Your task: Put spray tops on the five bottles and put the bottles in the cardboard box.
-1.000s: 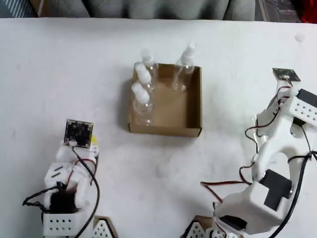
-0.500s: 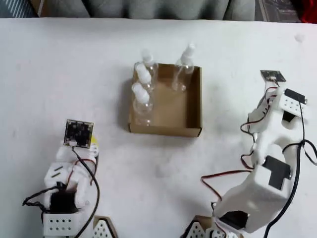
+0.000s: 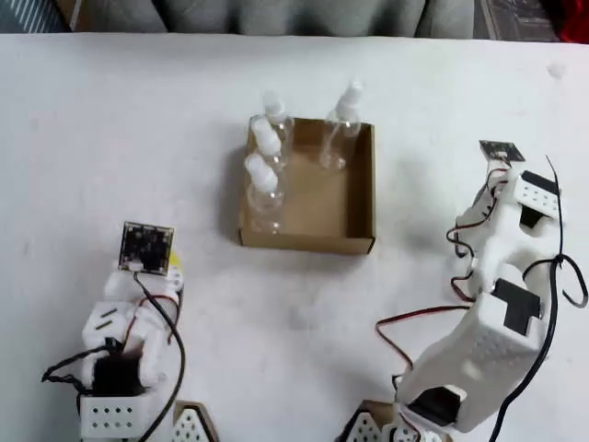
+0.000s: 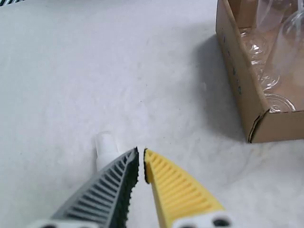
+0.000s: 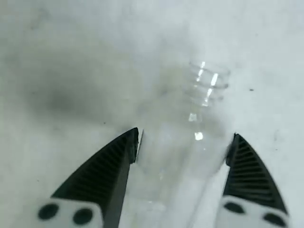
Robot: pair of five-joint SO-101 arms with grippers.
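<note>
Right arm has edged toward the cardboard box (image 3: 308,241) since a second ago. The right tool (image 5: 185,137) is spread wide around a clear bottle (image 5: 202,95) lying on the white surface (image 3: 138,120), its threaded neck bare. The left tool (image 4: 141,153) is pinched closed on nothing, just beside a white spray top (image 4: 105,147). Four capped bottles (image 3: 262,175) stand in the box.

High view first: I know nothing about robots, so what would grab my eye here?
A cardboard box in the middle of the table holds spray-topped bottles. The right gripper stands open around a topless bottle lying on the table, and what looks like a loose spray top lies beside the shut left gripper.
</note>
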